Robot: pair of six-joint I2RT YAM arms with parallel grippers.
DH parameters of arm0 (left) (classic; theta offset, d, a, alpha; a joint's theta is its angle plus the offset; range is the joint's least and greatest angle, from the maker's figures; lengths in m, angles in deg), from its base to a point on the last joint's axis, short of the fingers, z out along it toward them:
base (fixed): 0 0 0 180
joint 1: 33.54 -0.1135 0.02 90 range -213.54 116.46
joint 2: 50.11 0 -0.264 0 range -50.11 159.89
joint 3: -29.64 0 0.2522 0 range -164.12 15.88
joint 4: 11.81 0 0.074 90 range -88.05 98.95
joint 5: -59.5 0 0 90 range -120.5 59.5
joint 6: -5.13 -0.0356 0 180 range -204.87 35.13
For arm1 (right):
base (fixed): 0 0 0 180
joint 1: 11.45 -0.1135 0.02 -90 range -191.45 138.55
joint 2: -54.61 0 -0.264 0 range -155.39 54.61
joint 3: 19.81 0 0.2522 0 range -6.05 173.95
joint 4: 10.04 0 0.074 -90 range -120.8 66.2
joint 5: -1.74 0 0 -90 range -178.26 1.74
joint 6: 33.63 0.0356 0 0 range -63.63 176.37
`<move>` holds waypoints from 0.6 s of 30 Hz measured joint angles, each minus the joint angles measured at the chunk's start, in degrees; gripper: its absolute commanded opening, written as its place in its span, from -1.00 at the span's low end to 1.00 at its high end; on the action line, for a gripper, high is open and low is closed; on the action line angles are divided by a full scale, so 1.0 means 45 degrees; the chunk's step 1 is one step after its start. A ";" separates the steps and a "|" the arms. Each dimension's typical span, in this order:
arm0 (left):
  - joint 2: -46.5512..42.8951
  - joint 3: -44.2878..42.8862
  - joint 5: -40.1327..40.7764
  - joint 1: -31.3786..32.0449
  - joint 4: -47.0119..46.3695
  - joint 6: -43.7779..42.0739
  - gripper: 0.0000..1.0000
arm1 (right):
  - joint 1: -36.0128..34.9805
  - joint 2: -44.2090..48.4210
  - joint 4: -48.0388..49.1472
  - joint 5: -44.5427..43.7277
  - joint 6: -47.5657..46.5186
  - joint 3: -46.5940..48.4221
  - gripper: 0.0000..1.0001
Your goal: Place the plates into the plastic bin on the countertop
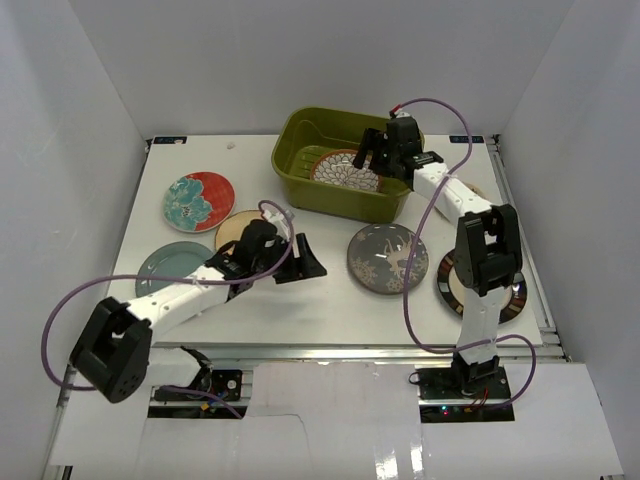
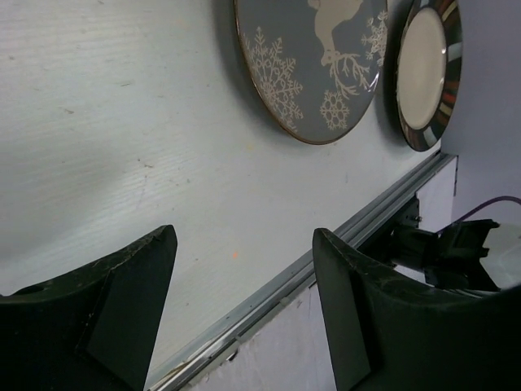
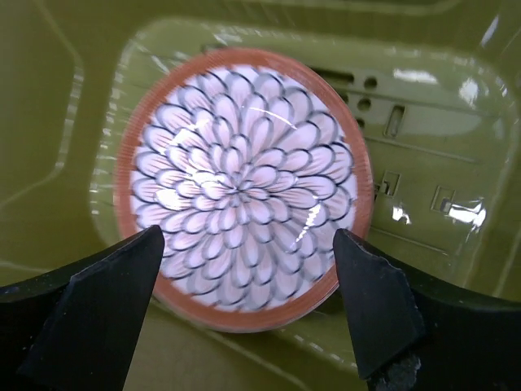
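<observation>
R gripper (image 1: 372, 155): above bin, jaws wide, nothing held.
Petal plate (image 3: 244, 179): inside plastic bin (image 1: 345, 203), under R jaws.
L gripper (image 1: 303, 260): low over countertop (image 1: 330, 300), jaws wide, empty.
Deer plate (image 1: 388, 258): on countertop, just right of L gripper.

Glossy glazed petal plate (image 3: 242, 189) lies in shiny plastic bin (image 3: 423, 106); countertop (image 2: 122, 147) matt, faintly scuffed.

The petal plate (image 3: 242, 189) covers part of the bin (image 1: 335, 203) floor; slotted floor beside it lies bare
</observation>
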 measured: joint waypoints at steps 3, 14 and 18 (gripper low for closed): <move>0.1477 -0.0675 0.0729 0.0908 -0.0369 0.0165 0.51 | -0.0058 0.0748 -0.0170 -0.0083 -0.0277 0.0175 0.80; 0.5421 -0.2676 0.2861 0.2132 -0.2195 0.0874 0.43 | -0.0107 0.7150 0.1953 0.1676 -0.0466 -0.3065 0.87; 0.6562 -0.2710 0.3128 0.2205 -0.3138 0.1088 0.40 | -0.0359 0.9904 0.3327 0.2497 -0.0092 -0.6334 0.90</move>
